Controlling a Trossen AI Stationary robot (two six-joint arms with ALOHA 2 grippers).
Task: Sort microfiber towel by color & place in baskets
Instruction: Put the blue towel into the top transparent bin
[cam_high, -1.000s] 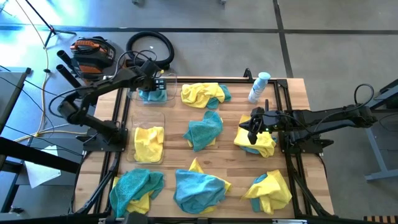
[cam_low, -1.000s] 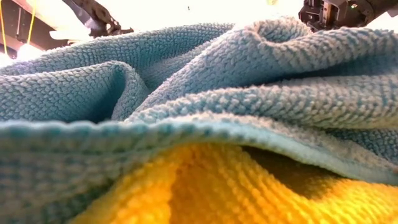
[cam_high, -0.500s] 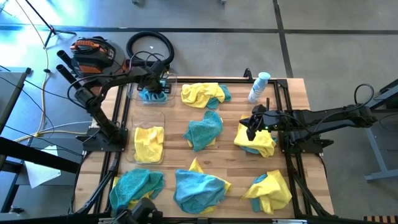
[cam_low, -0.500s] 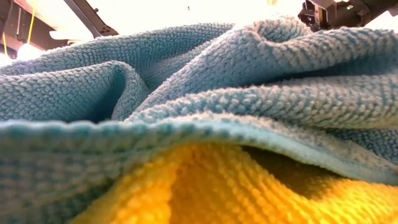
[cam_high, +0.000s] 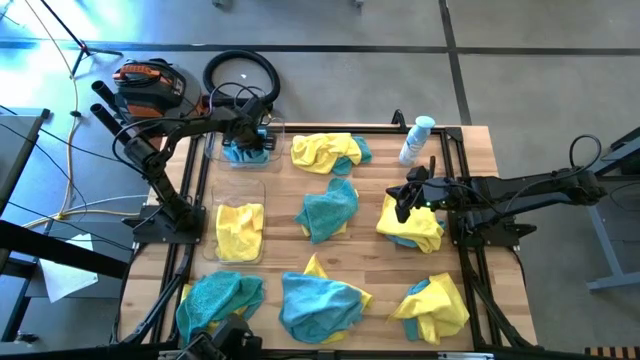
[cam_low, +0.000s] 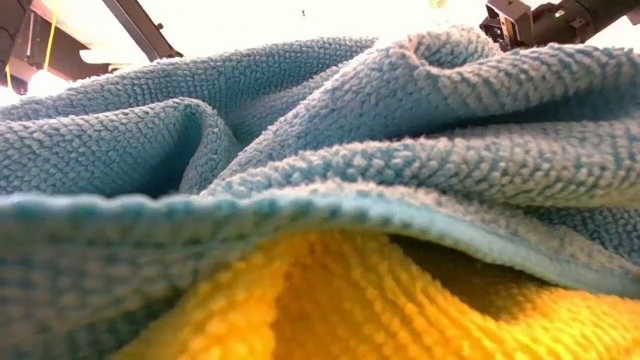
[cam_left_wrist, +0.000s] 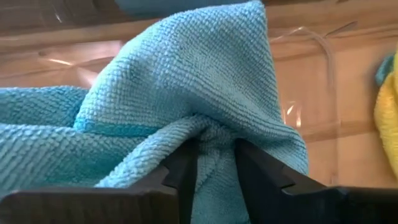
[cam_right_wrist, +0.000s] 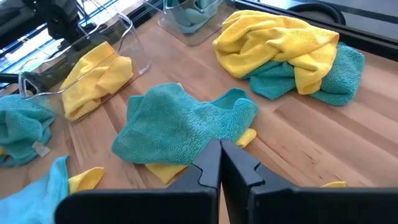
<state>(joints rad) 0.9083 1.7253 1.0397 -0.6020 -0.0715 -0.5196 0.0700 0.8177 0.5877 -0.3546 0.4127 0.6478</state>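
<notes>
The left gripper (cam_left_wrist: 214, 165) releases a fuzzy teal-blue microfiber cloth (cam_left_wrist: 186, 93) from between its two dark fingers (cam_left_wrist: 183, 171) — over the far clear plastic bin (cam_high: 243, 150). The right gripper (cam_right_wrist: 219, 163), fingers pressed together and empty, hovers above a yellow-and-teal cloth pile (cam_high: 412, 228).

A teal towel (cam_high: 245, 150) sits bunched in the far clear basket (cam_high: 262, 128); a yellow towel (cam_high: 240, 228) lies flat in the near basket (cam_high: 222, 190). Mixed yellow-and-teal heaps (cam_high: 322, 300) lie scattered over the table.
</notes>
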